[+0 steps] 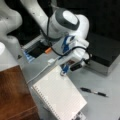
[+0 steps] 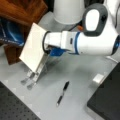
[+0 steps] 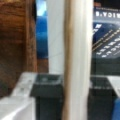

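A white spiral notebook (image 1: 58, 95) (image 2: 32, 47) is held tilted above a metal stand (image 2: 31, 77) in both front views. My gripper (image 1: 63, 72) (image 2: 47, 51) sits at the notebook's upper edge. In the wrist view the notebook's edge (image 3: 76, 50) runs straight up between my two black fingers (image 3: 47, 87), and both pads press against it. The gripper (image 3: 76, 90) is shut on the notebook.
A black pen (image 1: 93, 92) (image 2: 62, 93) lies on the grey table beside the stand. A wooden box (image 1: 12, 92) (image 2: 22, 10) stands behind the notebook, with a blue printed box (image 2: 10, 32) by it. A black block (image 1: 105, 50) and a small white block (image 2: 98, 78) are close by.
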